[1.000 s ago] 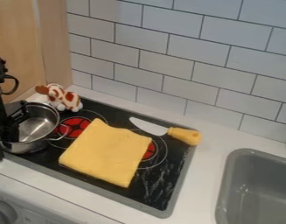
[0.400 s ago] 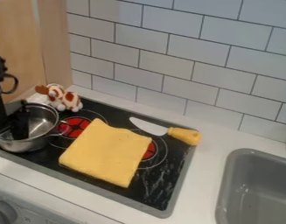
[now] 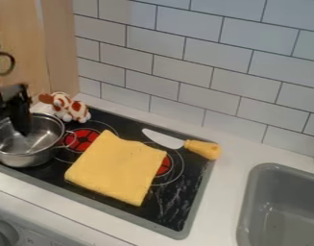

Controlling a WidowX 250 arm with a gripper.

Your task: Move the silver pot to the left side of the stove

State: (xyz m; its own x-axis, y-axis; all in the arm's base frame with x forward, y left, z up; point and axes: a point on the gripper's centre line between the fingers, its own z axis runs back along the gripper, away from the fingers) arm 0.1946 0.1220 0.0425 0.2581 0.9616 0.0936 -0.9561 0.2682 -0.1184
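"Where is the silver pot [image 3: 40,156] sitting?"

"It's resting at the left edge of the frame, on the left end of the black stove [image 3: 172,204], with its looped handle pointing right, toward a red burner [image 3: 83,139]."

"And the gripper [image 3: 21,130]?"

"It's hanging over the pot, its lower end dipping inside the rim. How far the jaws are opening, or whether they're holding anything, I can't tell."

"What else is the stove carrying?"

"A folded yellow cloth [image 3: 117,166] is lying across the middle, partly covering a second red burner [image 3: 164,166]. A knife [image 3: 202,149] is lying along the far right corner, its yellow handle pointing right. Behind the pot, a spotted plush toy [image 3: 72,109] is slumping by the back edge."

"And the room around it?"

"A white counter [image 3: 220,202] is surrounding the stove, and a grey sink [image 3: 244,211] is filling the lower right. Pale tiles with dark joints are covering the back wall [image 3: 185,60], a light wooden panel [image 3: 59,48] is standing at upper left, and a grey knob [image 3: 4,234] is sticking out at lower left."
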